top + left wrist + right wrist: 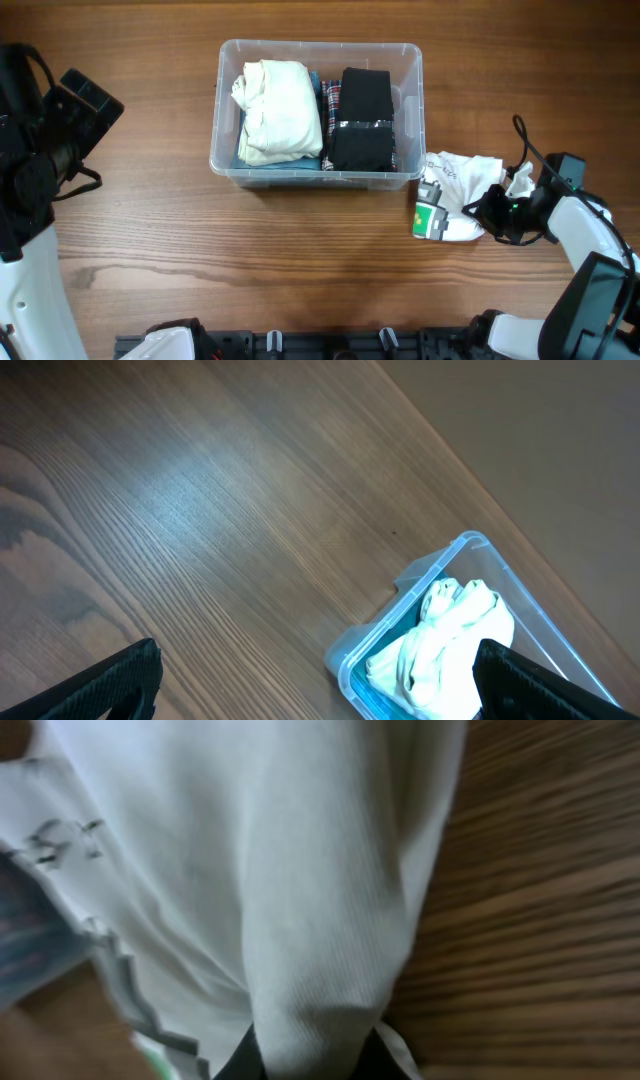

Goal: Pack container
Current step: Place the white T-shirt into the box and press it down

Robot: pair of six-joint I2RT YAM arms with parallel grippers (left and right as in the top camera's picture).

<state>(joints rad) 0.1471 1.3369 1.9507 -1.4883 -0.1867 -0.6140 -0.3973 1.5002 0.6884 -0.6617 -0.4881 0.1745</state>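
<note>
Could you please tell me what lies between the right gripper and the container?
A crumpled white garment, held at the right gripper; the overhead view shows it.

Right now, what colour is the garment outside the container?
The garment is white with green print; overhead view.

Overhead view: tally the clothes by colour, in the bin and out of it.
cream garment: 1, in the container
plaid garment: 1, in it
black garment: 1, in it
light blue cloth: 1, under the cream one
white printed garment: 1, outside, to its right
Total: 5
</note>
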